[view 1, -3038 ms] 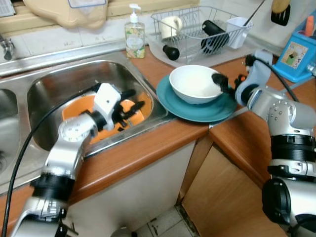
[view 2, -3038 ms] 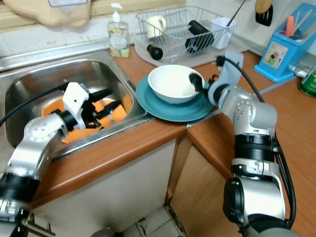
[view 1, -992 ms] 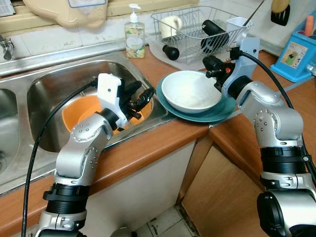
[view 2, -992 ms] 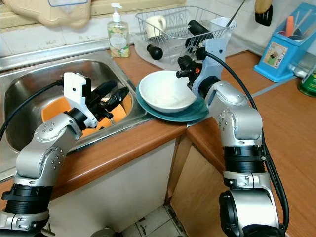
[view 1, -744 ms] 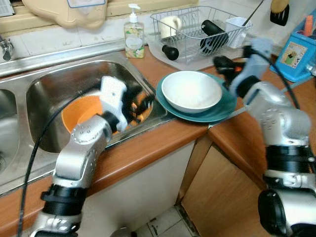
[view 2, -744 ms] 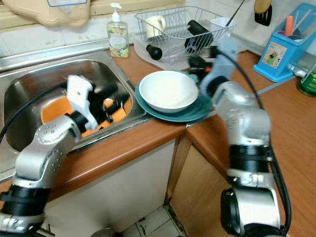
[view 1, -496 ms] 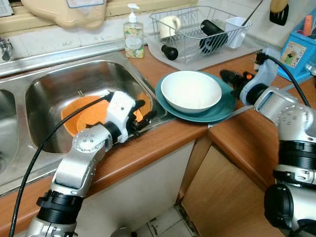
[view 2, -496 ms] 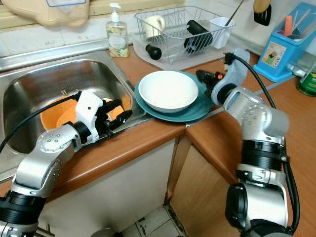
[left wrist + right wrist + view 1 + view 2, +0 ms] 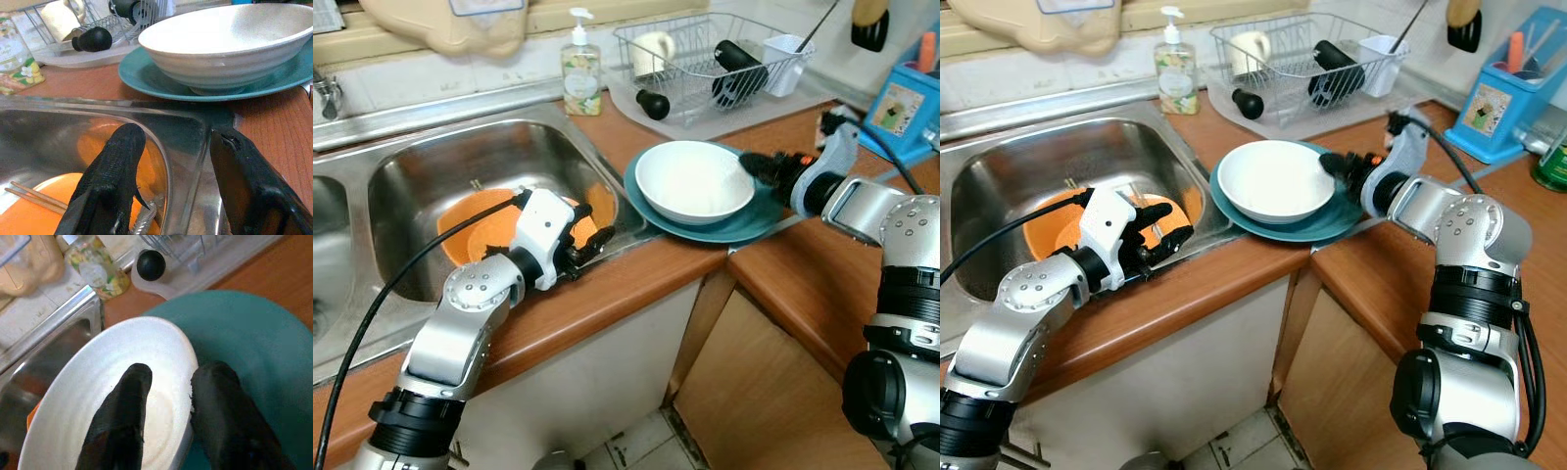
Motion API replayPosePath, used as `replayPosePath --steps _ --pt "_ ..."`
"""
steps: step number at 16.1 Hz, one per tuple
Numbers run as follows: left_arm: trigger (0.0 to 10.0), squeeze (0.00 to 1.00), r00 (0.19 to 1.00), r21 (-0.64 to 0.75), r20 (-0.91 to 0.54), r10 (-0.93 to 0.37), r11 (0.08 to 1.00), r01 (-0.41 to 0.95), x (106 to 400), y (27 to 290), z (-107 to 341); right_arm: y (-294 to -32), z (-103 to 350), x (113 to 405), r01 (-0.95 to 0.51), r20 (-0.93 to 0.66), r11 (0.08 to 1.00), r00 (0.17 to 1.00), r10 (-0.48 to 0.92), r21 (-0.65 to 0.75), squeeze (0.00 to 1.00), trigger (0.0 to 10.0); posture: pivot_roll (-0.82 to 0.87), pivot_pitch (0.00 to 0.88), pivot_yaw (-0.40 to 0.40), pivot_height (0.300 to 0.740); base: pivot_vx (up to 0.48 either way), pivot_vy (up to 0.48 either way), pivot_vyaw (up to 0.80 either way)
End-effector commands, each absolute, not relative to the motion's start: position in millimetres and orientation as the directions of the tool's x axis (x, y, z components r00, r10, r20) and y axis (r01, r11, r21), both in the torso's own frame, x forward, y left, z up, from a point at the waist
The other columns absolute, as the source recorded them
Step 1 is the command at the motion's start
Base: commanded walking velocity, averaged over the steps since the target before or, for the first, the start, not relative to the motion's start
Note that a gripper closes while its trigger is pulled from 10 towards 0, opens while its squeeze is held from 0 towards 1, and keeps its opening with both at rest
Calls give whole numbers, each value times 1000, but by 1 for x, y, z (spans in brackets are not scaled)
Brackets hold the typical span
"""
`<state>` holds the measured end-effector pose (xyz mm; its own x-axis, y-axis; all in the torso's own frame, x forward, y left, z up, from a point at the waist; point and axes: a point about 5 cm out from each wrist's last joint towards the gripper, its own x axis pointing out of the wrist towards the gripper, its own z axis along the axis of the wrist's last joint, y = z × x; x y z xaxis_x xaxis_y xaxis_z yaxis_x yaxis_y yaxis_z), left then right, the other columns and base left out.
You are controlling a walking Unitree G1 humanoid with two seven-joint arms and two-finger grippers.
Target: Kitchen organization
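Note:
A white bowl (image 9: 690, 181) rests on a teal plate (image 9: 744, 223) on the wooden counter beside the sink. My right gripper (image 9: 749, 166) is at the bowl's right rim, open, one finger inside the rim (image 9: 129, 396) and one outside over the plate. My left gripper (image 9: 582, 240) is open at the sink's right edge, its fingers (image 9: 115, 171) either side of the steel rim, holding nothing. Orange dishes (image 9: 475, 220) lie in the sink basin with chopsticks (image 9: 29, 193) on them.
A wire dish rack (image 9: 705, 59) with a mug, a black bottle and a white cup stands behind the plate. A soap bottle (image 9: 579, 69) is by the sink's (image 9: 460, 157) back corner. A blue holder (image 9: 906, 103) sits at far right.
My right gripper shifted a little to the bowl's right rim. My left gripper stayed at the sink's right edge. The bowl now sits level on the plate.

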<state>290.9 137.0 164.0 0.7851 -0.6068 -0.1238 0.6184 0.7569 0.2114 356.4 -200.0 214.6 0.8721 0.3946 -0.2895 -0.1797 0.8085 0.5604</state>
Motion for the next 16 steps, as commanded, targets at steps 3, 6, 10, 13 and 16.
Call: replayPosePath --steps 3,6,10,13,16 --pt "10000 0 777 246 -118 -618 740 626 288 136 167 -202 219 357 -163 -322 819 864 388 551 0 10000 -19 0 11 740 0 0 0" --pt "10000 0 776 250 -121 -619 738 627 288 135 167 -199 213 355 -160 -347 800 839 419 579 0 10000 -21 0 12 740 0 0 0" --pt "10000 0 771 252 -120 -626 732 633 288 133 167 -187 188 350 -115 -413 755 779 472 646 0 4235 -20 0 13 740 0 0 0" --pt "10000 0 768 257 -120 -629 728 636 288 133 167 -182 183 349 -98 -426 754 774 468 650 0 0 -19 0 15 740 0 0 0" --pt "10000 0 767 263 -119 -630 725 636 288 133 167 -183 182 350 -83 -427 758 784 451 647 0 0 -19 0 17 740 0 0 0"
